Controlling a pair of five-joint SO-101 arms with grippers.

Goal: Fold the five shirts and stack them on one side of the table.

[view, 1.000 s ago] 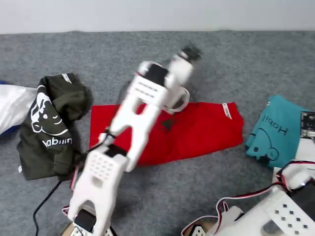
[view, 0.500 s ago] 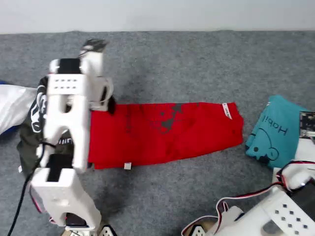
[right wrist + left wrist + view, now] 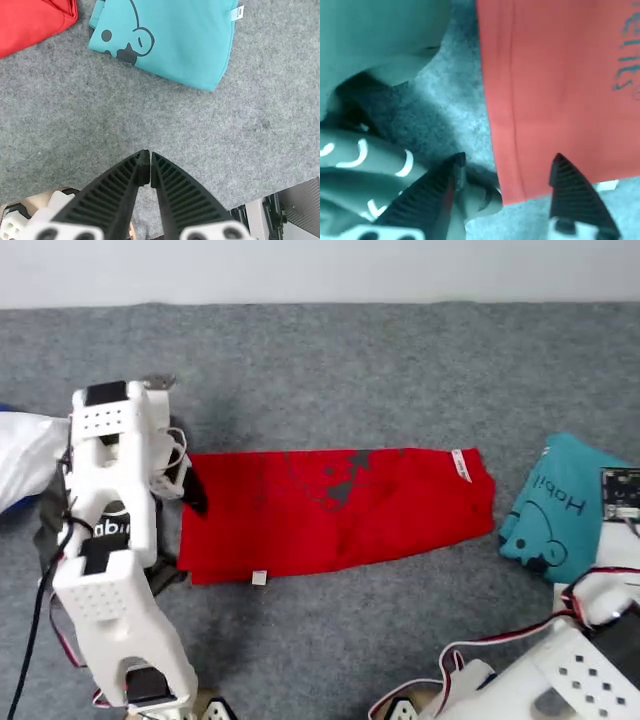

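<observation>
Closest to the front, the right claw [image 3: 150, 161] hangs over the bare gray table [image 3: 75, 115]. Its two fingers are pressed together and it holds nothing. Just past it lies the teal shirt [image 3: 175, 35], folded into a small neat bundle. I think that one is done, but it sits alone, not on a pile.

On the other side, the left claw [image 3: 505, 175] is wide open and holds nothing. It is low over the short end of the red shirt [image 3: 330, 510], and the edge of the cloth lies between its two fingers. The red shirt lies in the middle of the table as a long flat strip. It looks folded along its length only, so it likely needs more folds to get small.

Just beside that claw is the dark green shirt [image 3: 365, 165], bunched up and partly under the left arm. It does not look folded. A bit farther back, at the table's edge, is a white shirt [image 3: 25, 465]. I cannot tell if it is folded.

I count five shirts here. No stack is made yet, so most of the job is left.
</observation>
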